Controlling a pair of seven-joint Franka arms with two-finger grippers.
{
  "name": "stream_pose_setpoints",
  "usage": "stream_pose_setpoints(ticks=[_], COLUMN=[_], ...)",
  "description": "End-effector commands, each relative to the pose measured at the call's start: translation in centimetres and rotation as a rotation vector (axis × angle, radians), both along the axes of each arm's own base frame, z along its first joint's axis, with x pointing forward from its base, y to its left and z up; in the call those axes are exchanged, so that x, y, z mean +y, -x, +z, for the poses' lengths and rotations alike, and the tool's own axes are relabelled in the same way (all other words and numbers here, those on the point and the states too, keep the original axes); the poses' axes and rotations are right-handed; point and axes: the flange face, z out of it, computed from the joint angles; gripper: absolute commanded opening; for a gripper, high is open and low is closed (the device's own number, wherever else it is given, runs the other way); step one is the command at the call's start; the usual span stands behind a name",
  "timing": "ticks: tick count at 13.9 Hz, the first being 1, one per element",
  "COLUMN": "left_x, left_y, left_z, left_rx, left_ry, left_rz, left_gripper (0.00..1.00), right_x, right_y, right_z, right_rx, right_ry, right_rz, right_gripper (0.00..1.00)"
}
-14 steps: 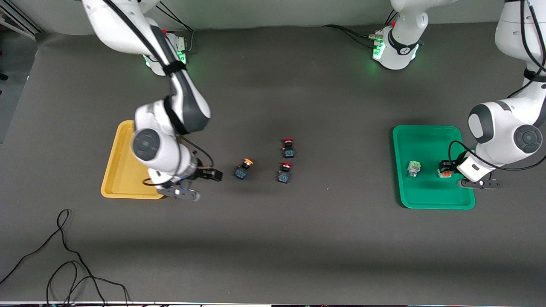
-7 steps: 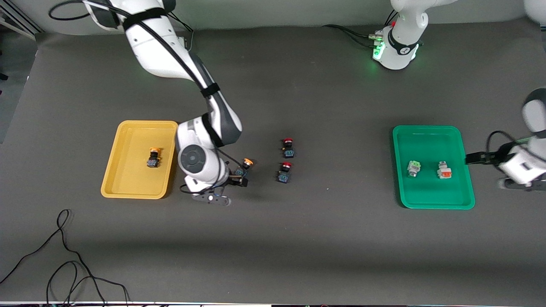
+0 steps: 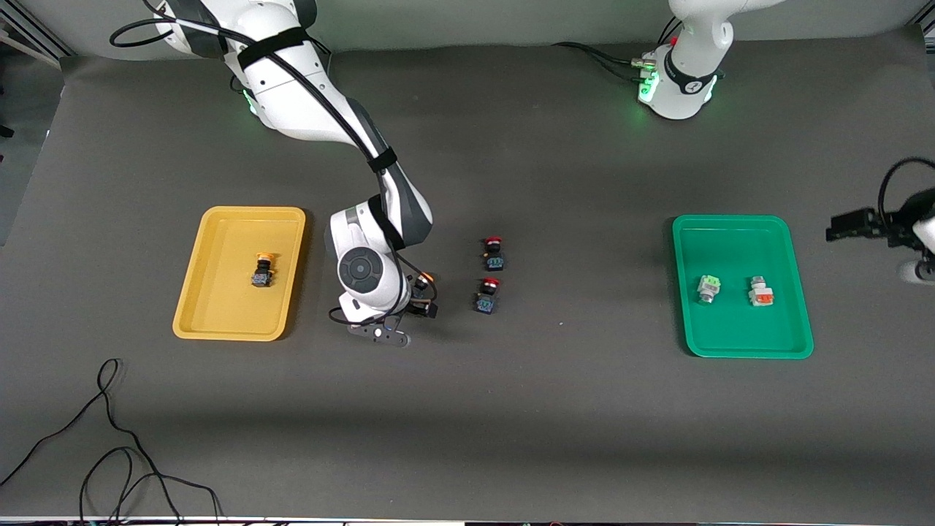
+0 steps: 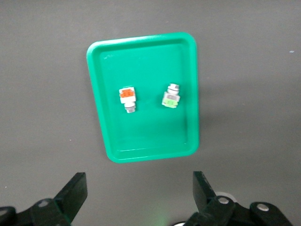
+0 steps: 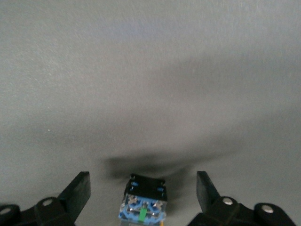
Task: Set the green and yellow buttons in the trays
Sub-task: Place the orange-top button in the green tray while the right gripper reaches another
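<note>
Now the right gripper [image 3: 413, 310] has come away from the yellow tray [image 3: 219, 325] and is low over the last loose yellow button [image 3: 424, 278]. Its fingers are wide open and hold nothing; in the right wrist view the button sits between them, not yet touched. The left gripper [image 4: 138, 181] has let go too. It is wide open and empty, and has pulled up and off past the three o'clock edge of the green tray [image 3: 730, 234]. We think this means three of the six buttons are in the trays and three are still loose. If we read the table in the front view like a clock, the yellow tray lies at nine o'clock with one yellow button [image 3: 263, 270] in it. The green tray lies at three o'clock with the green-faced button [image 3: 707, 287] and the orange-red-faced button [image 3: 761, 292] side by side. The loose yellow button is near the middle, with two red-capped buttons [image 3: 487, 294] at its three o'clock. It has a round orange-yellow cap and a black and blue body.
</note>
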Motion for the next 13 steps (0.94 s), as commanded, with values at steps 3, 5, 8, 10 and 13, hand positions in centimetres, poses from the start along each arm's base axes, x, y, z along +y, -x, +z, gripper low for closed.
stream_pose_setpoints(ticks=[3, 5, 8, 10, 13], left_x=[-7.8, -10.0, -10.8, -10.6, -10.3], left_y=[1.8, 2.0, 2.0, 2.1, 2.0], left_z=[3.6, 4.2, 4.6, 4.7, 4.7], left_rx=[-0.037, -0.047, -0.050, -0.052, -0.052], left_ry=[-0.011, -0.017, -0.017, -0.017, -0.016], left_rz=[0.038, 0.053, 0.048, 0.048, 0.045], left_gripper=[1.00, 1.00, 1.00, 1.00, 1.00], right_x=[2.4, 2.4, 3.0, 3.1, 2.1], right_y=[2.3, 2.9, 3.2, 3.0, 2.5], right_z=[-1.1, -1.6, -1.2, -0.6, 1.6], right_rx=[0.039, 0.057, 0.049, 0.041, 0.060], right_ry=[0.005, 0.017, 0.019, 0.017, 0.032], right_rz=[-0.072, -0.069, -0.050, -0.028, 0.037], right_gripper=[1.00, 1.00, 0.26, 0.00, 0.00])
